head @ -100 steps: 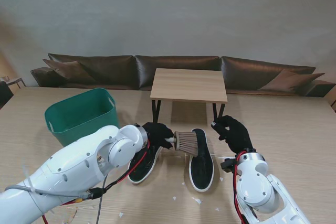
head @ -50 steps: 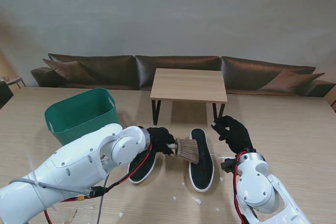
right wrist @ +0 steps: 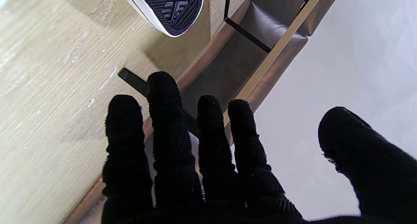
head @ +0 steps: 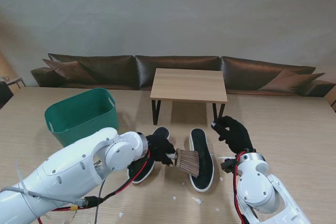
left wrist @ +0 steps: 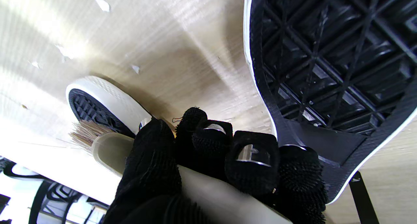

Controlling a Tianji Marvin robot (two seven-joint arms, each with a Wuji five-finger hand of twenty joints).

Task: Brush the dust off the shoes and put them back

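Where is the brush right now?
In the stand's view, the brush is in the left hand, bristles on the right shoe's sole, beside the left shoe.

Wall (head: 168, 9): plain, pale grey, evenly lit.
Sofa (head: 178, 69): dark brown leather, running along the wall, with loose cushions at both ends.
Small table (head: 189, 84): light wood top on thin black legs, standing before the sofa.
Main table (head: 294, 129): pale wood grain.

Left shoe (head: 144, 162) — heel half hidden behind the left hand (head: 160, 148) and forearm in the stand view. Brush (left wrist: 107, 146) handle — largely covered by the fingers (left wrist: 251, 165), blurred in the left wrist view. Right shoe (right wrist: 169, 7) is cut off by the right wrist picture's edge. White specks (head: 197, 200) on the table — too small to identify.
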